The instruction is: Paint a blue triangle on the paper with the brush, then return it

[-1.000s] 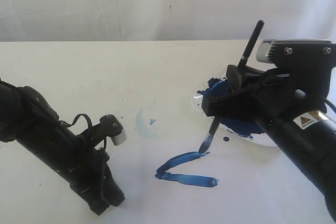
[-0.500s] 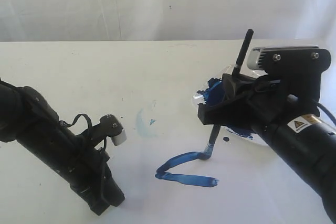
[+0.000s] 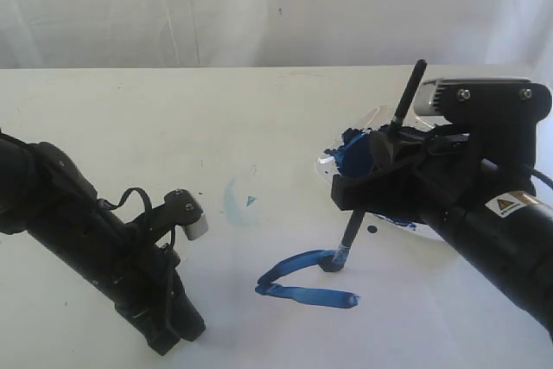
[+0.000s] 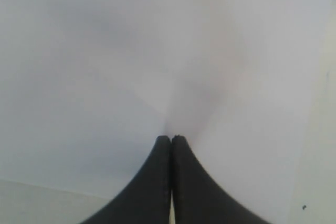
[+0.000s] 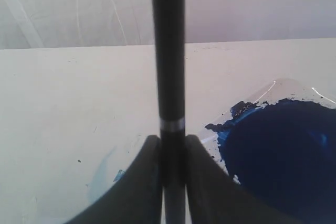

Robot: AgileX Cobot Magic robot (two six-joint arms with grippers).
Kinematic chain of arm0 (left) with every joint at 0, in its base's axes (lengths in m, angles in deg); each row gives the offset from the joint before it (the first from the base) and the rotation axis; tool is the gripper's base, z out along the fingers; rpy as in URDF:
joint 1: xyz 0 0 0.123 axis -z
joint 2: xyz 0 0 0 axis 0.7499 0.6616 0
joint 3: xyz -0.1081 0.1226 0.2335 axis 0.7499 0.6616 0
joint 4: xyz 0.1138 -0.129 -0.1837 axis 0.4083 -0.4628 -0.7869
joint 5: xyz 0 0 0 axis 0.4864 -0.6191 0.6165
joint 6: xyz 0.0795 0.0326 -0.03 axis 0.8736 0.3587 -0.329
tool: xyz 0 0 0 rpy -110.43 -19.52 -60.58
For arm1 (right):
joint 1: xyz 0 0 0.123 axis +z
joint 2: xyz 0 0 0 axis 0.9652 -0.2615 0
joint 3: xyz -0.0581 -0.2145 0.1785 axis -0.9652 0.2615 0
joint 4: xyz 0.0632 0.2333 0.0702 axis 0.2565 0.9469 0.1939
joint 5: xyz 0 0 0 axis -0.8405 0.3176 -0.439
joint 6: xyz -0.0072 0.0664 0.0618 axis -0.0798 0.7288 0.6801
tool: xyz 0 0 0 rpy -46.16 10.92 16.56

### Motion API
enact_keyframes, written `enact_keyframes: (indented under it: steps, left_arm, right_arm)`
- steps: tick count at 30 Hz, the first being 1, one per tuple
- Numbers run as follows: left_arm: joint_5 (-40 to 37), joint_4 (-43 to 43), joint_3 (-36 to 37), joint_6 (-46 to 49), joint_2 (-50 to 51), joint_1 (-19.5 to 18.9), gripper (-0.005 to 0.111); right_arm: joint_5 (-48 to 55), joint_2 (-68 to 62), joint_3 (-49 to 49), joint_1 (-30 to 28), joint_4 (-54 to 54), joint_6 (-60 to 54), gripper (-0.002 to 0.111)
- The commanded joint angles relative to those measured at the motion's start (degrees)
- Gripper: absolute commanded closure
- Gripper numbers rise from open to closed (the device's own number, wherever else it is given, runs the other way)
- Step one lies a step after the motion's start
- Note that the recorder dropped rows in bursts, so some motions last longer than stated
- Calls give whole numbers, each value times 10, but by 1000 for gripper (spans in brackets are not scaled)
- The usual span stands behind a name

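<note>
Right gripper clamps the thin black-handled paintbrush, bristles touching the white paper sheet at the thick dark-blue triangle strokes; left gripper fingers pressed together, empty.

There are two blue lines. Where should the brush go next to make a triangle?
Probably drag the brush tip, pressed on the paper, over to the loose end of the lower line. The right tool grips the brush, its tip sits at the end of the upper line, and the blue triangle has only two sides, joined at one corner. That gap is the missing side.
</note>
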Motion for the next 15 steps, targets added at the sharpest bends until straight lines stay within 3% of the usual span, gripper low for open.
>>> enact_keyframes:
  steps: [1,5,10,15]
  left_arm:
    - [-14,-3,5,0,0,0,107]
    - [-14,-3,5,0,0,0,107]
    - [-14,-3,5,0,0,0,107]
    - [-14,-3,5,0,0,0,107]
  right_arm:
    - [36,11,0,-2,15,-17,108]
    - [50,20,0,-2,27,-40,108]
    - [56,40,0,-2,130,-126,108]
    - [79,59,0,-2,143,-137,108]
